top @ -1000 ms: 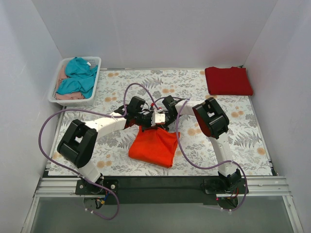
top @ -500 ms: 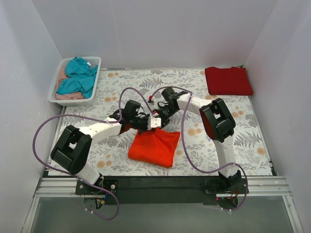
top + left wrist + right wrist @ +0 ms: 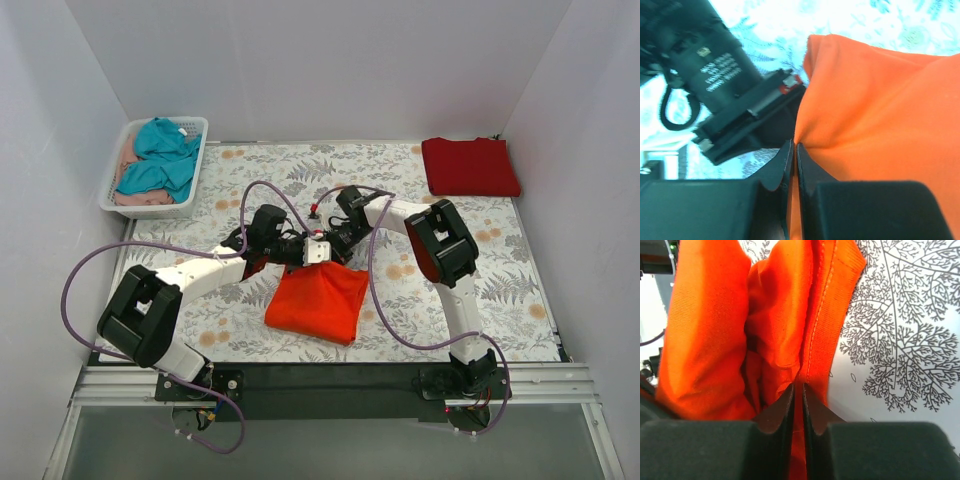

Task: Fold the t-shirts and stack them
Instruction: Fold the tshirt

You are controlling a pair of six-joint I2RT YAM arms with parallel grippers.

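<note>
The orange-red t-shirt (image 3: 320, 300) lies part-folded near the table's front middle. My left gripper (image 3: 308, 250) is shut on its far edge, cloth pinched between the fingers in the left wrist view (image 3: 794, 146). My right gripper (image 3: 334, 250) is shut on the same far edge right beside it, gripping a hemmed fold (image 3: 798, 386). The shirt partly fills both wrist views (image 3: 880, 100) (image 3: 780, 315). The crimson t-shirt (image 3: 470, 166) lies folded at the far right corner.
A white basket (image 3: 112, 190) at the far left holds the teal garment (image 3: 160, 155) and a pale pink garment (image 3: 128, 196). The table has a floral cloth (image 3: 500, 270). White walls enclose three sides. Purple cables loop around both arms.
The left gripper has lifted the shirt's far edge and the right one has shifted a little; the left arm's elbow swung leftward and lower. The shirt's top edge is pulled up between the grippers.
</note>
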